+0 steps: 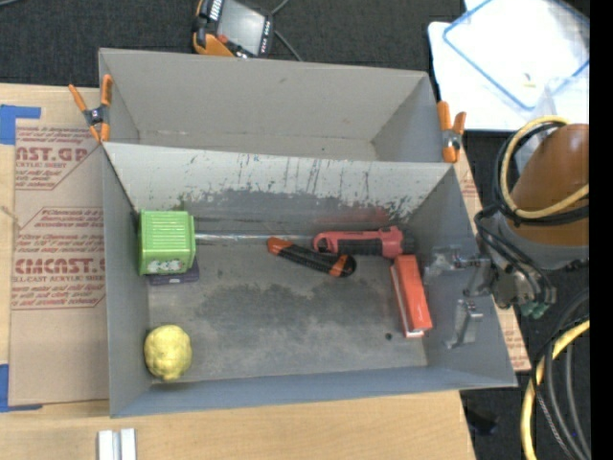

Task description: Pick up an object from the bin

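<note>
Red-orange bar (414,297): flat, oblong, lying on the floor of the grey metal bin (287,338) at its right side, long axis running roughly front to back, the near end paler. It is the item nearest the tool.

Tool (465,307): at the bin's right wall, just beside the red-orange bar and apart from it, carrying nothing. Whether it is set wide or narrow cannot be told. Behind it, the arm's brown-orange cover (548,172) and looped cables.

Pink bar clamp (362,242): centre of the floor towards the back. Its pink head is just beside the far end of the red-orange bar, and a thin metal rod (230,239) runs left from it.

Black handles with orange tips (312,257): lying aslant in front of the clamp, touching it.

Green box (167,240): left side, close to the wall, at the left end of the rod, a dark item under its near edge.

Yellow lumpy fruit-like object (168,352): front left corner, well apart from the rest.
</note>
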{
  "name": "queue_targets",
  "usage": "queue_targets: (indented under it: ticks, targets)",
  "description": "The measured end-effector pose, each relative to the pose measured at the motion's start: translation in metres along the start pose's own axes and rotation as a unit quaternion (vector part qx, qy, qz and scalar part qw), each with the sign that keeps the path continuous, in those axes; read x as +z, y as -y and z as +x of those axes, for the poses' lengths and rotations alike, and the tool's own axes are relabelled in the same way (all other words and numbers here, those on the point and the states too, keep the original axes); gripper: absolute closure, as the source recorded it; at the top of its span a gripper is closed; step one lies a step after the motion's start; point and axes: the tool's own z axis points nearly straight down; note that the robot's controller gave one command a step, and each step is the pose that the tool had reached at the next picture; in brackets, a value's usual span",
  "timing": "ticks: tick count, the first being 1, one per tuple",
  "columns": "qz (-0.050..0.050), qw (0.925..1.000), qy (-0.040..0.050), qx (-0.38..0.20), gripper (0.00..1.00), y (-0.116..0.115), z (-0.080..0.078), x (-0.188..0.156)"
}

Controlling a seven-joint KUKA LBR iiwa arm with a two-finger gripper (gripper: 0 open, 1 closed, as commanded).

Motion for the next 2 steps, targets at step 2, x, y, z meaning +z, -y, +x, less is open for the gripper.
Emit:
queue_targets:
  ticks: [2]
  targets:
    - [0.001,0.9856,0.0044,-0.169,0.00,0.008,-0.060,0.088]
